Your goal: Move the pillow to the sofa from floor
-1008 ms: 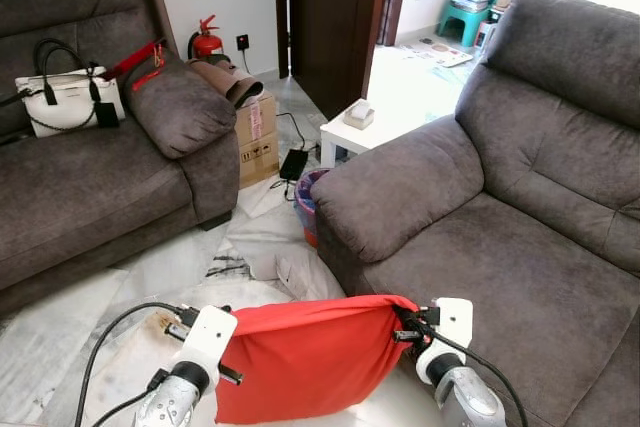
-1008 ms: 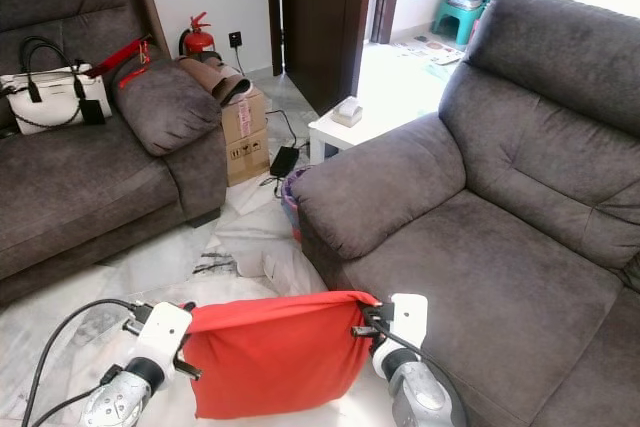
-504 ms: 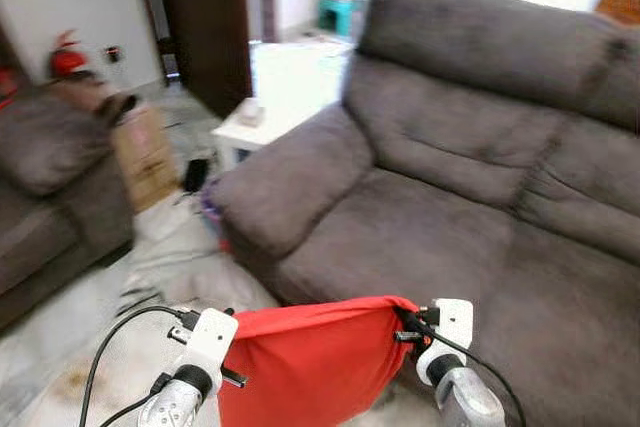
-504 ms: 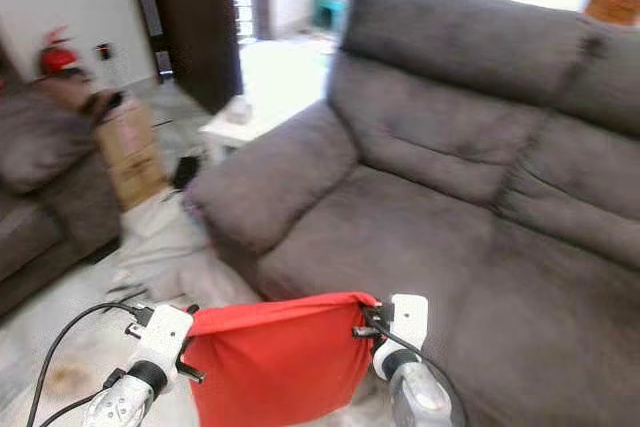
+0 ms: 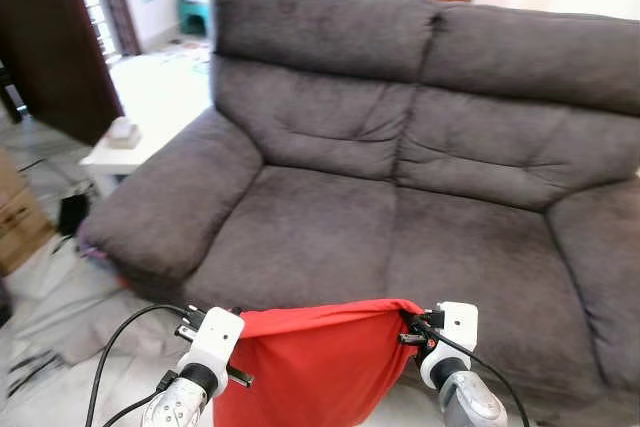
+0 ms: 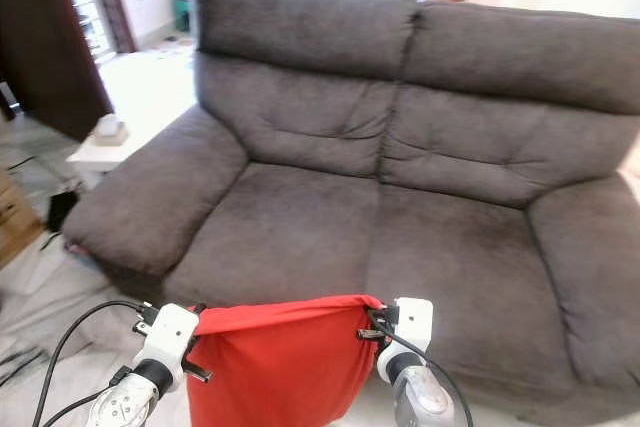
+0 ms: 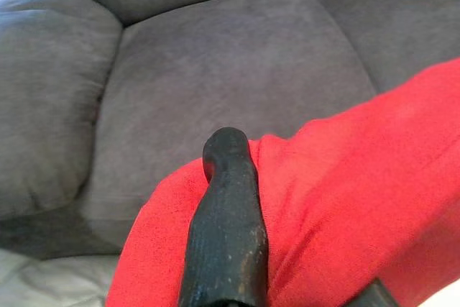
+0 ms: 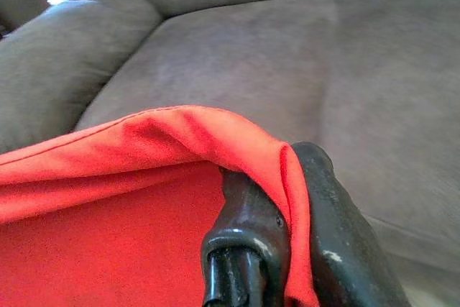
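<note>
Grey sofa (image 5: 400, 207) filling the room ahead, red pillow (image 5: 315, 372) hanging in front of its seat edge, left gripper (image 5: 232, 332) and right gripper (image 5: 408, 325) each clamping jaws on a top corner.

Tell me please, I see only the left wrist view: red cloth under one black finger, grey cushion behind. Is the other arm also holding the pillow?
Observer: Yes. The right end effector is shut on the pillow's other top corner; red fabric is pinched between its fingers.
Operator: And my left side, is it at a corner too?
Observer: Yes, the left end effector holds the opposite top corner, so the pillow hangs between both arms.
Operator: Is the sofa straight ahead?
Observer: The head view shows the grey sofa directly in front, both seat cushions bare.
Operator: Anything beside it?
Observer: A small white table stands by its left armrest.
</note>
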Available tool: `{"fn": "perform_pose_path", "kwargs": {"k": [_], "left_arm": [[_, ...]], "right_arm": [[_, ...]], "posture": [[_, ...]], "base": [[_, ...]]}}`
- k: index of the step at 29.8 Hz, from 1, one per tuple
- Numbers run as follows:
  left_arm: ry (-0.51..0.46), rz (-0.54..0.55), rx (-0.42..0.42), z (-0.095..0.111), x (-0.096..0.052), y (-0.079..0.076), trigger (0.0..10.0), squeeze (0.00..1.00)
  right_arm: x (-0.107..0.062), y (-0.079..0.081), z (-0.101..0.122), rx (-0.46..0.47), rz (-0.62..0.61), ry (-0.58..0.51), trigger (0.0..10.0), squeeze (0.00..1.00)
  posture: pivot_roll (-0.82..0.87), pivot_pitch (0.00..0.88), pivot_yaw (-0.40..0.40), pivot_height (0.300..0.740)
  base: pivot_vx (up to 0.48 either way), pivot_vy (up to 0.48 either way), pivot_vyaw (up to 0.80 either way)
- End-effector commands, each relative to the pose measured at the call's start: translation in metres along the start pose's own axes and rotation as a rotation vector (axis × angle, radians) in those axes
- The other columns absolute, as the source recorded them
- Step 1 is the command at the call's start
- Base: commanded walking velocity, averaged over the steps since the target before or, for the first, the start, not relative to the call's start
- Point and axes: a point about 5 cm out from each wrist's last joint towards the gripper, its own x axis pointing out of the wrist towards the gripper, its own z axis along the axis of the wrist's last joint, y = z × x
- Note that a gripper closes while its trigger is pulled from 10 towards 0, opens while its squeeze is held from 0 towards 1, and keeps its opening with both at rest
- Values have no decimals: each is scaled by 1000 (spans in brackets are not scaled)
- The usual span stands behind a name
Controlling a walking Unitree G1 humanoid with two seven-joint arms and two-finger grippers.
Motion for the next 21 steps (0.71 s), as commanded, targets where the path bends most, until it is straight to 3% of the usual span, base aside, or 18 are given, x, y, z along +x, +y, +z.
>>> {"fn": "perform_pose_path", "kwargs": {"k": [1,12,21], "left_arm": [[-57,121,-39,11,-1,32,10000,0],[-54,78,-34,11,1,29,10000,0],[-60,105,-24,11,1,31,10000,0]], "right_arm": [[-1,-19,14,38,-117,-79,10000,0],[-4,-20,9,54,-145,-89,10000,0],[-3,-18,11,32,-137,-99,10000,0]], "posture": [[174,0,48,740],[157,0,72,740],[169,0,48,740]], "base": [[0,0,-800],[0,0,-800],[0,0,-758]]}}
